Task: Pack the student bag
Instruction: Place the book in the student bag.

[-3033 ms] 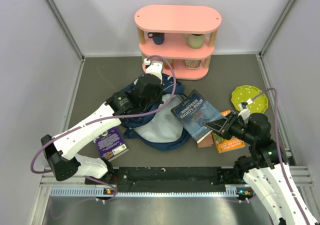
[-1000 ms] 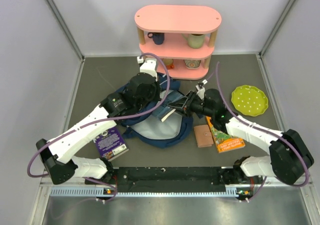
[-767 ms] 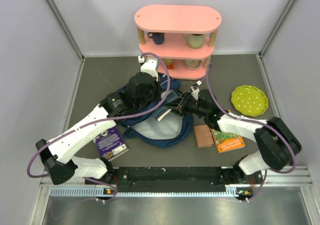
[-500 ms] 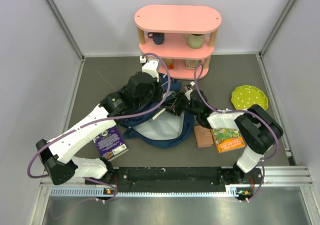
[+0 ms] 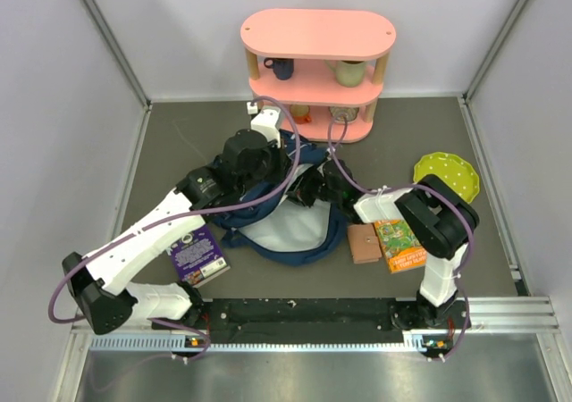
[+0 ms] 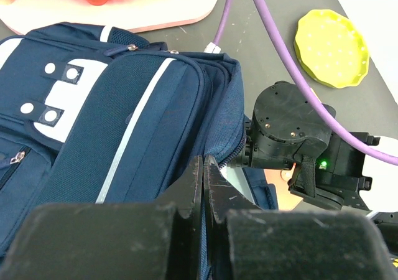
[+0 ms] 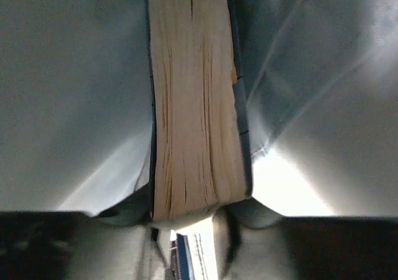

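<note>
Gripping book inside student bag: right fingers | left fingers: pinching bag

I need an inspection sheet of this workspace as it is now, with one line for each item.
Surface: dark grey table, no spills seen.
Job's things: student bag lies open, pale lining showing; book inside its opening.
Clutter: purple book, small brown flat item, orange book, green plate.
Grippers: left end effector shut on the bag's opening rim; right end effector inside the bag, shut on the book.
Cables: purple cables arch from both wrists above the bag; no snag seen.
Surroundings: pink shelf with cups; plain walls.
</note>
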Available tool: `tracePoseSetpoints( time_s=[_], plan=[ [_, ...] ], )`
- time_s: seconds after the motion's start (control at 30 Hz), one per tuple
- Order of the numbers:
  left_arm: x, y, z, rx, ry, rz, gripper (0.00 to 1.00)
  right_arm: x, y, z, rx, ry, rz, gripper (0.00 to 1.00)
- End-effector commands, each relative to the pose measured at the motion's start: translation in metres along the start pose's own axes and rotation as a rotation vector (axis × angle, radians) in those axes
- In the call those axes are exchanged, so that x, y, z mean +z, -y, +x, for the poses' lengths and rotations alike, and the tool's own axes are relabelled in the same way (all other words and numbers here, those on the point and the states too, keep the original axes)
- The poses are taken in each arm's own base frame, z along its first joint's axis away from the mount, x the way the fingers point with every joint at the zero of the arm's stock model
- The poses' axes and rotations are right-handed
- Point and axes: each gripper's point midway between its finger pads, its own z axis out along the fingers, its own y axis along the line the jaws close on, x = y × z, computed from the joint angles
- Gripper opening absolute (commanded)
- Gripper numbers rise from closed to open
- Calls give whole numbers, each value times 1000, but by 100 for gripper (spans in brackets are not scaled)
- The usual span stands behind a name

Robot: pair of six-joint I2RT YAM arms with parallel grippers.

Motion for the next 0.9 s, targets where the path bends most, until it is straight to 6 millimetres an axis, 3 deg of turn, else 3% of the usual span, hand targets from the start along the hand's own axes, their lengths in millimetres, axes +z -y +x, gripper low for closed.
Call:
tracePoseSetpoints(
  time_s=[0.0,0.03,0.07,0.1,0.23,0.47,0.6,0.63,0.67,0.77,0.8,0.87],
  plan=[
    [-12,0,-45,-47,173,14,0,-2,-14,12,-97,-40,2,35],
    [-13,-2,-44,-47,174,10,0,-6,-4,13,-115,-41,31,41],
    [-12,-4,-43,-49,172,6,0,-9,2,14,-126,-43,56,59],
    [-12,-6,-42,-53,172,-2,0,-12,4,16,-141,-47,67,67],
    [-10,-10,-36,-60,159,-11,0,-28,0,19,-202,-59,91,83],
    [-9,-13,-32,-65,154,-18,0,-52,-6,15,-242,-18,142,80],
    [-9,-15,-30,-66,150,-24,0,-73,8,17,-263,-8,211,79],
    [-9,-16,-29,-68,150,-29,0,-82,17,19,-280,-11,248,80],
    [-8,-18,-27,-66,143,-34,0,-97,1,16,-305,23,220,80],
    [-6,-19,-21,-67,129,-36,0,-133,19,4,-363,118,332,81],
    [-4,-20,-16,-68,117,-38,0,-152,9,1,-407,159,309,81],
    [-1,-18,-8,-67,94,-26,0,-177,23,-6,-429,219,390,82]
  ],
)
